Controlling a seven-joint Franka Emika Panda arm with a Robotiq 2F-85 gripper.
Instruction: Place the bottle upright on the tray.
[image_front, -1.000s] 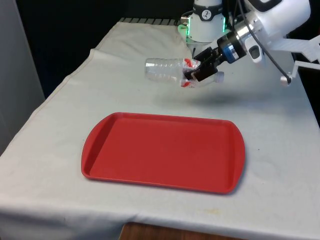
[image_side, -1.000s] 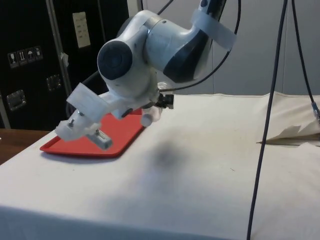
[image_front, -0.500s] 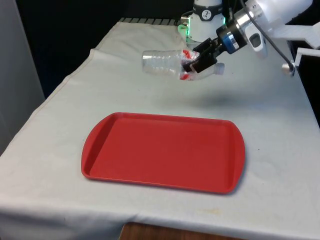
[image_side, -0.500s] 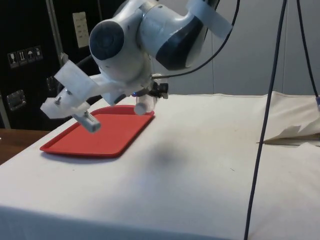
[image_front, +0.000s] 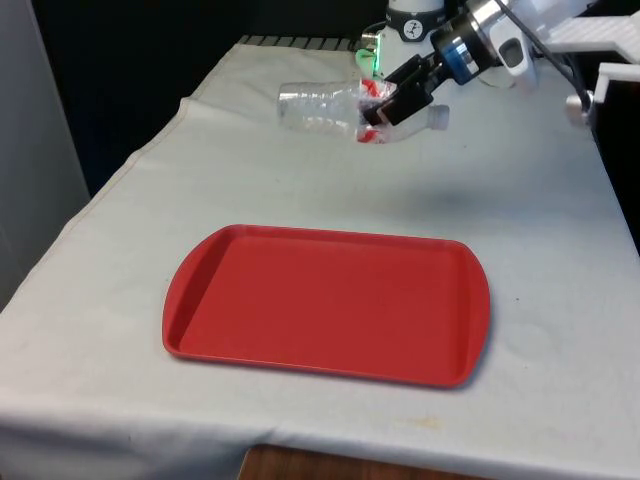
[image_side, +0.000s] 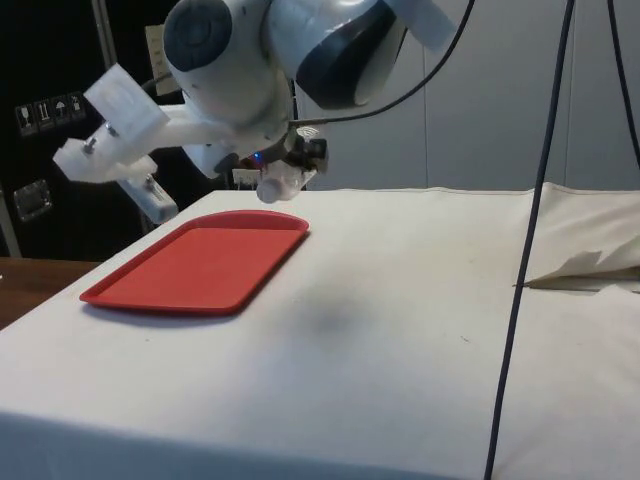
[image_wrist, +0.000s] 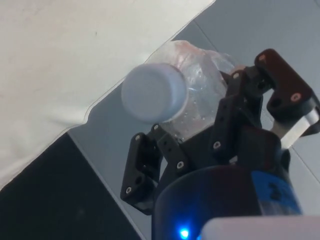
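Note:
A clear plastic bottle (image_front: 322, 107) with a red label and a white cap hangs on its side in the air, beyond the red tray (image_front: 326, 302). My black gripper (image_front: 392, 102) is shut on the bottle at its label end, the cap pointing to the front view's right. From the side, the bottle's cap (image_side: 273, 186) shows just under my gripper (image_side: 290, 160), above the tray's (image_side: 197, 265) far end. The wrist view looks straight at the white cap (image_wrist: 154, 93), the black fingers (image_wrist: 144, 170) closed on the bottle's (image_wrist: 200, 85) neck end.
The tray lies flat on the white cloth near the table's front edge, with nothing on it. A crease of cloth (image_side: 585, 268) rises at the side view's right. A black cable (image_side: 525, 240) hangs down in the side view.
My gripper has risen with the bottle and shifted a little toward the table's front edge. The bottle stays on its side in the grip.

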